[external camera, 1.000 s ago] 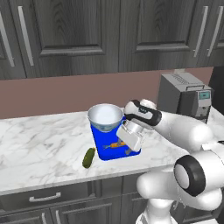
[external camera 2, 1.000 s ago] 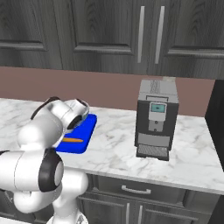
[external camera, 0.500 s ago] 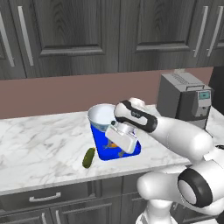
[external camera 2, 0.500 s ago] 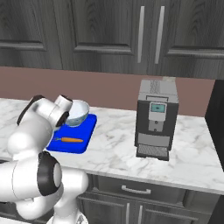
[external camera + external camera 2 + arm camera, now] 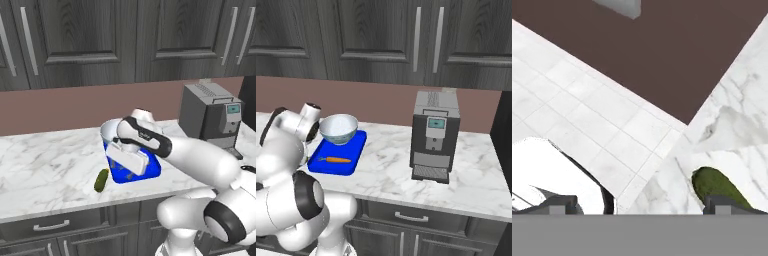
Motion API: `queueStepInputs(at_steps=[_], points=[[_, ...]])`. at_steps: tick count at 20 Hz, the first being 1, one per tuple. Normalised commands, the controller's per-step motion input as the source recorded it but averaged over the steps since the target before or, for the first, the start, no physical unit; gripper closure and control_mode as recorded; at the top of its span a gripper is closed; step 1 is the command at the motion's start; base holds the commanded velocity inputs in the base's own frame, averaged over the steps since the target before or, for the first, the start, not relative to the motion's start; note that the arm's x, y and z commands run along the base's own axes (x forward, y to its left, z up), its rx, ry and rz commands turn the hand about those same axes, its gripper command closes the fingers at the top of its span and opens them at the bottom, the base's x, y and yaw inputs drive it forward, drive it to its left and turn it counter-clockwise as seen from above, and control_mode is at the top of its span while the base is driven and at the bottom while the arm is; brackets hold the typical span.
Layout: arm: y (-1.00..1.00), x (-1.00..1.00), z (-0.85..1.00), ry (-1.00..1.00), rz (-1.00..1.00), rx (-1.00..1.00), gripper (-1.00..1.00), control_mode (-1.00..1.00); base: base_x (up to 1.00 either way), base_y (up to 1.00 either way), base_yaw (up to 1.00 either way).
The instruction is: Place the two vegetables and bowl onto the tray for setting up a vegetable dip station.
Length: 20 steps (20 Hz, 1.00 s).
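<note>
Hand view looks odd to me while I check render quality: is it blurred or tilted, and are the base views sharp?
Hand view: rolled, counter edge diagonal, cucumber soft-edged. Left base view: sharp, even light, faint shadow under the cucumber. Right base view: crisp carrot on tray, no glare.

marble counter [image 5: 45,165], cucumber [image 5: 101,180], tray [image 5: 354,148], coffee machine [image 5: 434,136]

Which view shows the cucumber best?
Left base view: the whole cucumber lies unobstructed on the marble counter, left of the tray. The hand view catches only one end of it at the bottom edge.
</note>
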Motion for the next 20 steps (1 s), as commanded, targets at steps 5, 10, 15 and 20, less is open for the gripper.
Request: queueStepInputs(at_steps=[5,10,15,20], points=[[0.27,0.08,-0.01,-0.23,0.14,-0.02,-1.00,-1.00,0.00,0.00,0.00],[0.16,0.10,-0.11,-0.19,0.10,-0.05,-1.00,-1.00,0.00,0.00,0.00],[0.03,0.08,-0.19,-0.02,0.14,0.00,-1.00,-1.00,0.00,0.00,0.00],[0.05,0.19,-0.18,0.00,0.16,0.00,-1.00,-1.00,0.00,0.00,0.00]])
